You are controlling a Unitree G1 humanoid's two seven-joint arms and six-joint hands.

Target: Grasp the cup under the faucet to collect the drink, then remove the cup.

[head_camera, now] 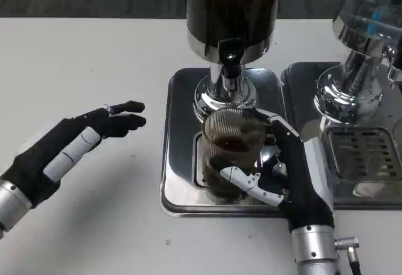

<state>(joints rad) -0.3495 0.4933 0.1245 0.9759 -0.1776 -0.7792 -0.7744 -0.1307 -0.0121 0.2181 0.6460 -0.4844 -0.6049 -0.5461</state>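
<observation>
A ribbed clear cup (pixel 231 149) with dark drink in its bottom stands on the steel drip tray (pixel 179 162), right under the black faucet (pixel 230 58) of the dark drink dispenser (pixel 233 11). My right hand (pixel 286 174) grips the cup from its right side, with the thumb across the cup's front and fingers behind it. My left hand (pixel 75 146) hovers over the white table to the left of the tray, fingers stretched out and apart, holding nothing.
A second dispenser (pixel 364 30) with a chrome base and its own drip tray (pixel 364 156) stands at the right, close beside my right forearm. White table (pixel 94 55) lies to the left and front of the trays.
</observation>
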